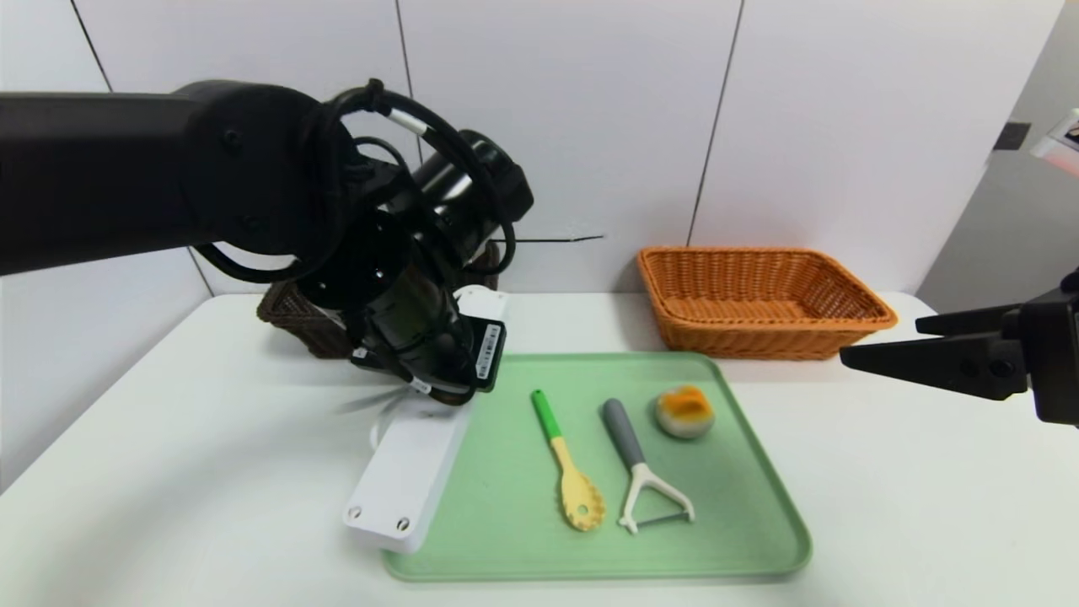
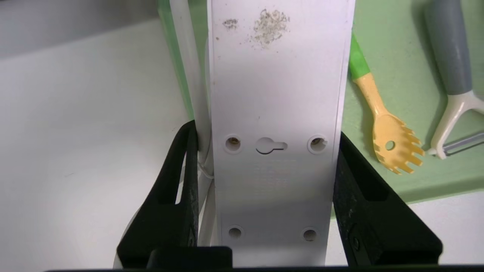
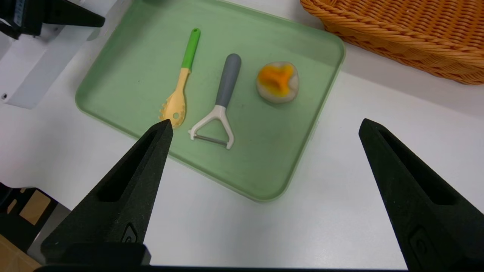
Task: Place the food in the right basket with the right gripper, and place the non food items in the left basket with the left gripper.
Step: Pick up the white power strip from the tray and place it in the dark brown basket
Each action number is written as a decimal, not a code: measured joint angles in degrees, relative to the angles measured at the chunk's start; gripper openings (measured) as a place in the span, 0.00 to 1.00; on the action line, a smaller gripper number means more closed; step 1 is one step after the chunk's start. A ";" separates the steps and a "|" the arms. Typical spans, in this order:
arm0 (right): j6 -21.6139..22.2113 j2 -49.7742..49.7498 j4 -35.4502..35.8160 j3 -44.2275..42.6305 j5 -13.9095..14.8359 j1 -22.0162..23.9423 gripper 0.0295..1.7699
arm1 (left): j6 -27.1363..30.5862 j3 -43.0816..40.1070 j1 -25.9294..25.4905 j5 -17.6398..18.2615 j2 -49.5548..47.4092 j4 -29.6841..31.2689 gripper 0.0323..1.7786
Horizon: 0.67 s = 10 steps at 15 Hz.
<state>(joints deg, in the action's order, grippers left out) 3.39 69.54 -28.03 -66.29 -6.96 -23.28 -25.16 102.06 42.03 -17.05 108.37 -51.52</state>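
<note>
My left gripper (image 1: pixel 419 389) is shut on a white power strip (image 1: pixel 396 476) that it holds up over the left edge of the green tray (image 1: pixel 742 506). In the left wrist view the black fingers (image 2: pixel 187 181) press both long sides of the strip (image 2: pixel 274 94), and its white cable (image 2: pixel 189 64) is squeezed in on one side. On the tray lie a green-and-yellow pasta spoon (image 1: pixel 573 480), a grey-handled peeler (image 1: pixel 641 472) and a round orange-and-white food piece (image 1: pixel 684 411). My right gripper (image 1: pixel 881 341) hovers open at the right, above the table.
The orange wicker basket (image 1: pixel 763 295) stands at the back right. The dark brown basket (image 1: pixel 291 319) sits at the back left, mostly hidden behind my left arm. A white wall runs behind both baskets.
</note>
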 joint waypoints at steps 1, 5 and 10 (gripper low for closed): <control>0.02 -0.07 0.00 0.04 0.00 0.00 0.96 | 0.52 0.52 0.00 -0.02 -1.02 -0.22 0.53; 0.02 -0.27 0.00 0.11 -0.04 0.02 0.96 | 1.49 7.23 -1.16 -0.11 -4.10 -1.54 0.53; 0.02 -0.63 -0.05 0.12 0.00 0.02 0.96 | 7.78 10.15 -8.13 -0.28 -4.18 -0.62 0.53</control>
<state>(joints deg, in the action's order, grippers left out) 3.41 68.90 -28.07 -66.17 -6.96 -23.26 -17.38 112.21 33.90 -17.34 104.19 -52.14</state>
